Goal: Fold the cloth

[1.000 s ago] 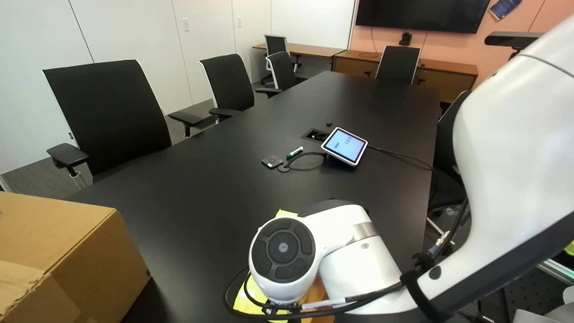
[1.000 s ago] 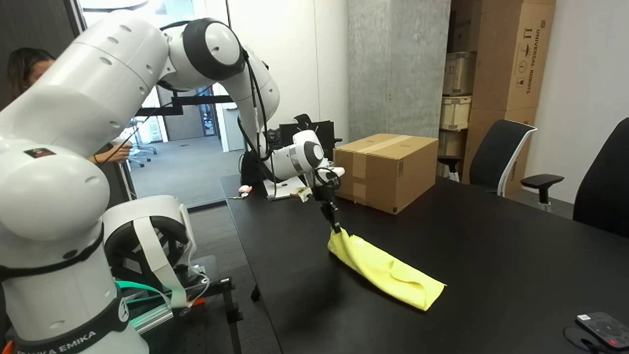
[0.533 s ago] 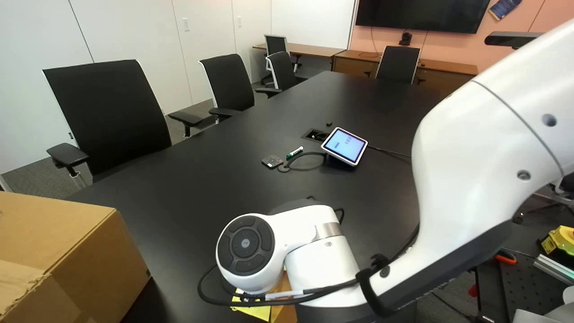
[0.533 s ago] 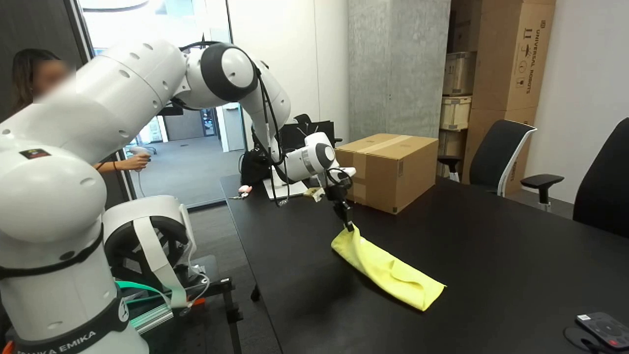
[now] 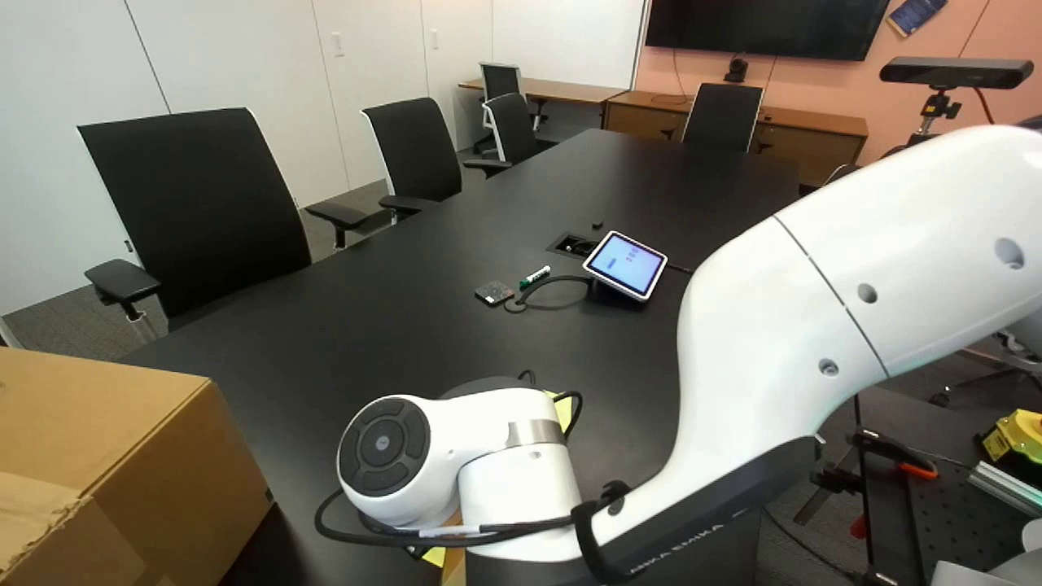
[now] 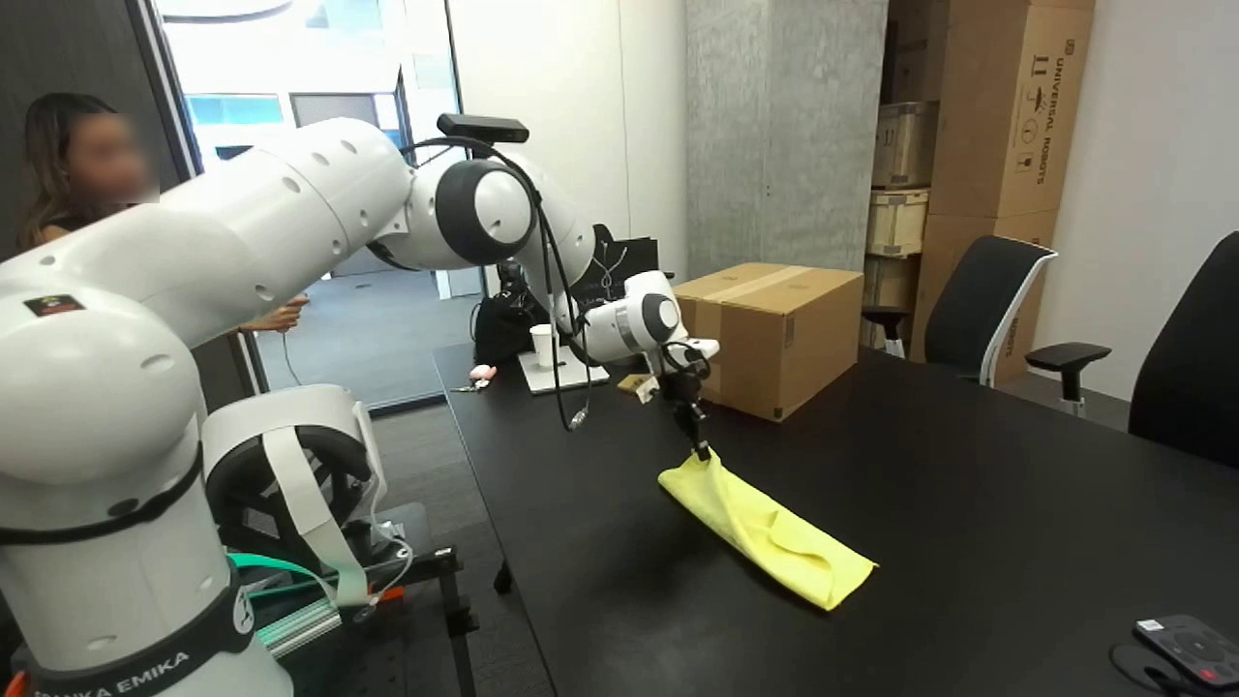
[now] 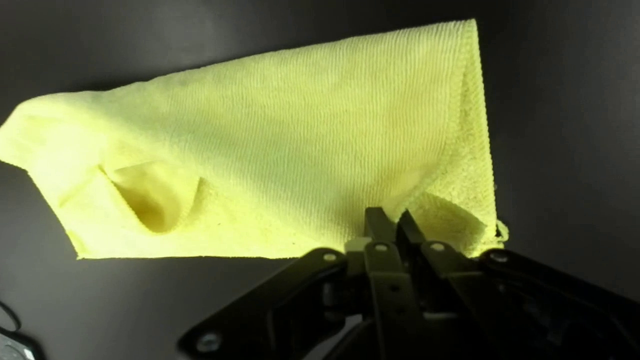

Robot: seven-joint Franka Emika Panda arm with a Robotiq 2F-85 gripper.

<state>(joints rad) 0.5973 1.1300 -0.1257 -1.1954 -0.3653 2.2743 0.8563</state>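
The pale yellow cloth (image 6: 774, 537) lies as a folded strip on the dark table in an exterior view. Its end nearest the box is pulled up to a small peak at my gripper (image 6: 702, 453). In the wrist view the cloth (image 7: 280, 125) spreads across the picture, with a turned-back flap at the right and a raised wrinkle at the left. My gripper (image 7: 391, 212) is closed on the cloth's edge near its right end, with fabric running up between the fingertips. In an exterior view the arm hides most of the cloth (image 5: 563, 409) and all of the gripper's fingers.
A brown cardboard box (image 6: 740, 348) stands close behind the gripper. A remote (image 6: 1195, 647) lies at the table's near right. A tablet (image 5: 625, 265) and a marker (image 5: 535, 277) are farther along. A cup (image 6: 544, 346) stands on a white laptop. A person stands behind the arm.
In both exterior views the arm has reached forward and its upper part has lowered. The gripper has moved toward the box side, drawing the held end of the cloth slightly with it.
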